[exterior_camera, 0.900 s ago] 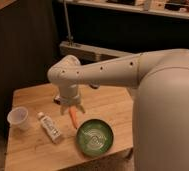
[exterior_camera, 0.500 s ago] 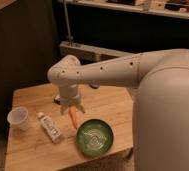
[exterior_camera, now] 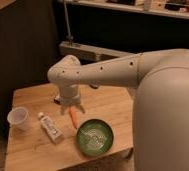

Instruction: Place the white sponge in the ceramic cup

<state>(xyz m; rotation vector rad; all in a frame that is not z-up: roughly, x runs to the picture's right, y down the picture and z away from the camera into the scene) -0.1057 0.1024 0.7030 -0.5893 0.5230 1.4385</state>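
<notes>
Your gripper (exterior_camera: pixel 72 106) hangs released and empty over the middle of the wooden table (exterior_camera: pixel 33 150), the small whitish tapered ceramic cup (exterior_camera: pixel 18 119) stands near the left edge, mouth up to receive the white sponge, which you cannot see, perhaps hidden by the arm (exterior_camera: pixel 103 72)

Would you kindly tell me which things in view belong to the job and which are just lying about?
Job: ceramic cup on the table; gripper, open, above the orange piece; white sponge unseen.
Lying about: labelled tube, green bowl, orange piece.
</notes>
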